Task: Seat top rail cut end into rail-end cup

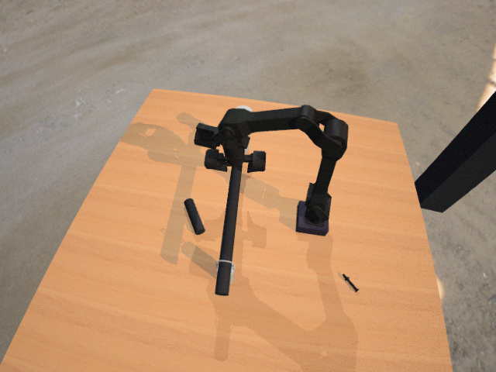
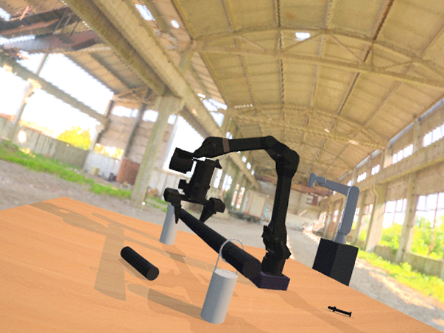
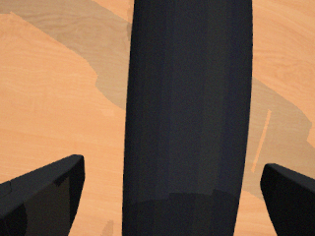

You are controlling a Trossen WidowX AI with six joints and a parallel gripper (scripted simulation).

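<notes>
Clock hours are read in the top view from the rail's middle. At nine o'clock a short black rod (image 1: 194,216) (image 2: 139,263) lies on the table (image 1: 100,256) (image 2: 38,267).

The rail (image 1: 229,224) (image 2: 208,232) (image 3: 187,108) runs from twelve o'clock to just past six, raised above the wood. Near its six o'clock end it passes through the loop (image 1: 225,260) (image 2: 233,239) on the small post (image 2: 219,295), its tip poking out beyond. Its other end points to the big post (image 1: 243,108) (image 2: 167,230) at twelve; the gripper hides the cup area, so whether the cut end is seated cannot be told.

The gripper (image 1: 236,163) (image 2: 189,221) (image 3: 176,172) is at twelve too, near the big post, pointing down over the rail. Its jaws are parted and grasp nothing, one finger on either side of the rail, with wood showing in both gaps in the wrist view.

The arm (image 1: 276,118) (image 2: 249,143) rises steeply from its purple base (image 1: 303,230) (image 2: 272,283) at three o'clock, bends at a high elbow, reaches across nearly level toward the big post, then turns down at the wrist. A small black bolt (image 1: 350,282) (image 2: 339,310) lies at four.
</notes>
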